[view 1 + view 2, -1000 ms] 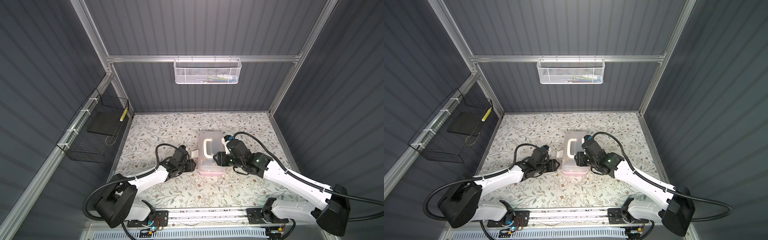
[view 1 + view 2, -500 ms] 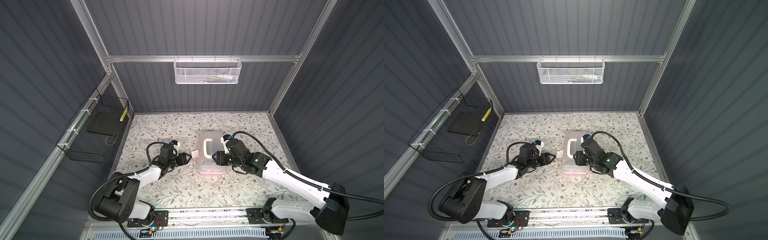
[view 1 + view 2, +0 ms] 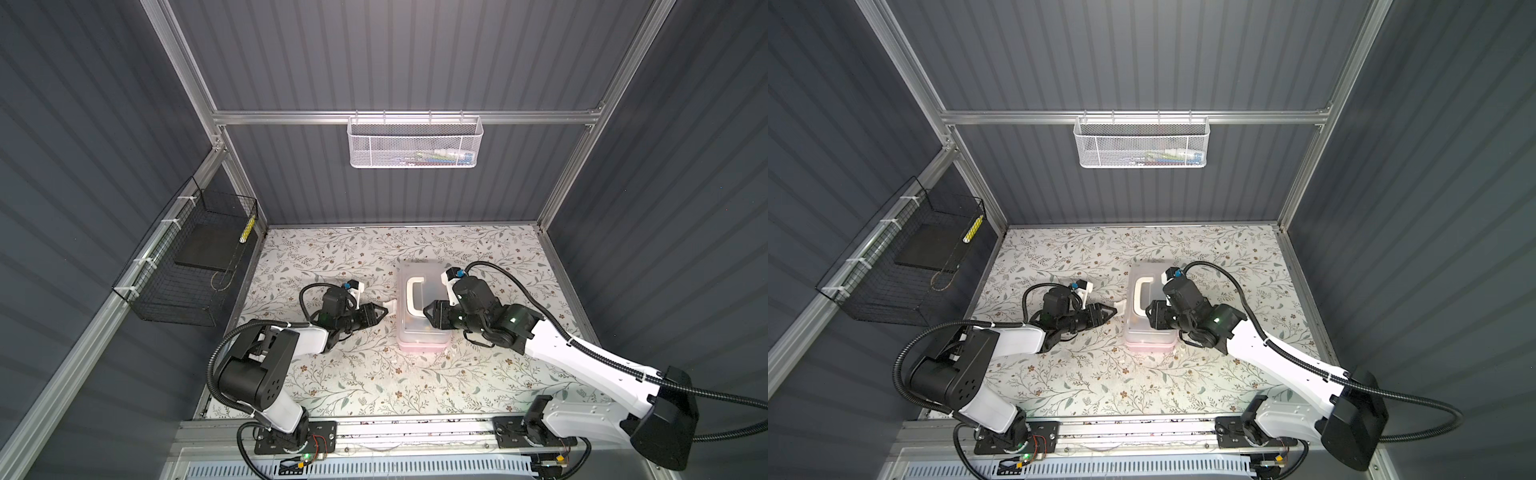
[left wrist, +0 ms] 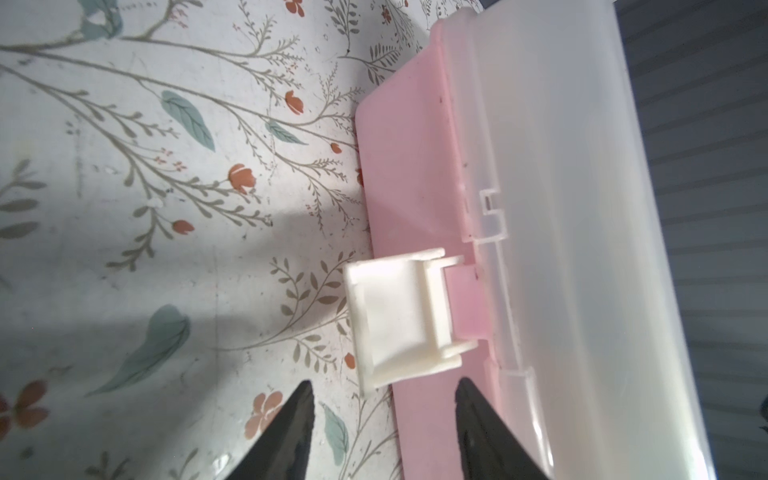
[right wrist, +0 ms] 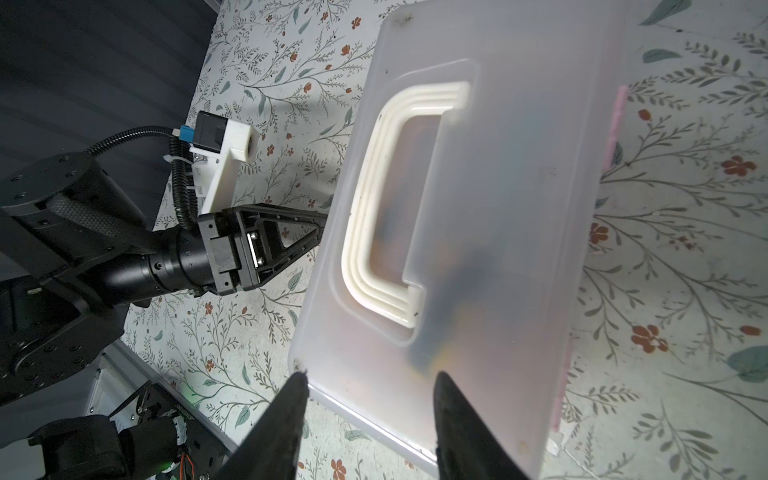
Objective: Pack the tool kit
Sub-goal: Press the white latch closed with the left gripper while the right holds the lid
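**A:** Where is the tool kit case [image 3: 422,338] from the left pincer [image 3: 383,313]?

**B:** Straight ahead of its tips, flat on the flowered table [image 3: 353,374], with the frosted lid [image 4: 561,208] down on the pink base. The white latch [image 4: 395,316] juts from the case's long edge toward that pincer.

**A:** Is it gripped?

**B:** No. The fingers stand apart and the latch's outer end sits at the mouth of the gap. One finger is clear of it. The other is very near, and I cannot tell if it touches.

**A:** And the right pincer [image 3: 428,318]?

**B:** It reaches in from the opposite long edge, with its tips over the lid beside one end of the white handle [image 5: 374,208]. The fingers are spread with nothing pinched between them. In its wrist view one tip lies at a lid corner. I cannot tell whether it is pressing on the lid.

**A:** What room is there to move?

**B:** There is bare table behind the left pincer and on both sides of it, and more past both short edges of the case. The black wire basket [image 3: 187,266] hangs on the side wall, well off behind the left pincer. The white mesh basket [image 3: 415,145] sits high on the back wall, well apart from both pincers.
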`<state>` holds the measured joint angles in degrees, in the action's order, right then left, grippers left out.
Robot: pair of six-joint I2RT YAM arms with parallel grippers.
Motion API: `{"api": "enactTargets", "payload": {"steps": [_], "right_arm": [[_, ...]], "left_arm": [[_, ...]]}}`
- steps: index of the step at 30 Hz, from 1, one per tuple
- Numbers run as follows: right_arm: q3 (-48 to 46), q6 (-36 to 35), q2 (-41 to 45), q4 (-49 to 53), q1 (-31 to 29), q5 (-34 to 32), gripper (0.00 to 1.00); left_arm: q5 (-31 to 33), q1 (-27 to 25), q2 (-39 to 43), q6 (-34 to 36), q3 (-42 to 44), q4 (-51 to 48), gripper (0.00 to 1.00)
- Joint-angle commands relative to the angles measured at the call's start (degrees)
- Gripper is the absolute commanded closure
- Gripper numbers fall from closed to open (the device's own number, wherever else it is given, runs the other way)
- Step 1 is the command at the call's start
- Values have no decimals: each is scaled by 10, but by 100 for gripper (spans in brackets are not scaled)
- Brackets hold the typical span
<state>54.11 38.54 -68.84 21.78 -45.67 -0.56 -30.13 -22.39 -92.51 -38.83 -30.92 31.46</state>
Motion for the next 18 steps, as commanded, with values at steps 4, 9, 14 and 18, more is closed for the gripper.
{"api": "enactTargets", "payload": {"steps": [4,9,14,18], "right_arm": [[-3,-3,4,-7,4,1,50],[-4,-2,5,-6,4,1,50],[-5,-3,3,-6,4,2,50],[-8,-3,1,-7,5,2,50]], "left_arm": [[-25,7,-49,-20,-17,65,49],[-38,17,-84,-58,-9,136,52],[-65,21,-130,-112,-9,230,53],[-83,21,-160,-144,-16,278,56]]}}
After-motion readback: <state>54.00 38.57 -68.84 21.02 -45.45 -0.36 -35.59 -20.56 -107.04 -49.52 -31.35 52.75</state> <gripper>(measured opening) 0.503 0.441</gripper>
